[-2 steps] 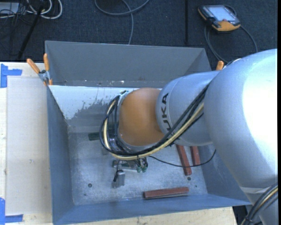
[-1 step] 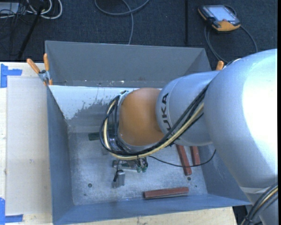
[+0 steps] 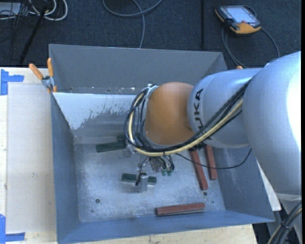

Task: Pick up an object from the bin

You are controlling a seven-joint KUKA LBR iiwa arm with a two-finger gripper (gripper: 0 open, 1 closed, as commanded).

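The gripper (image 3: 141, 179) is down low on the floor of the bin (image 3: 66, 156), a little toward the near side of the middle, and it sits right on top of a small dark green block (image 3: 128, 177). That block lies flat on the speckled grey floor, one end poking out to the left of the gripper and a shorter bit showing on its right, so the gripper crosses it about midway. How wide the gripper stands I cannot tell from this angle, nor whether it has the block gripped; the wrist hides the detail. Just above, the orange cover (image 3: 165, 113) and a bundle of black and yellow cables (image 3: 136, 121) hang over the middle of the bin, with the big grey arm (image 3: 264, 111) coming in from the right. Moving outward: a second dark green bar (image 3: 111, 147) lies flat near the foot of the back slope, up and to the left of the gripper and apart from the block. Over on the right, two reddish-brown bars (image 3: 199, 173) lie side by side, partly tucked under the arm. A third reddish-brown bar (image 3: 180, 209) lies flat along the front wall, well clear of the gripper.
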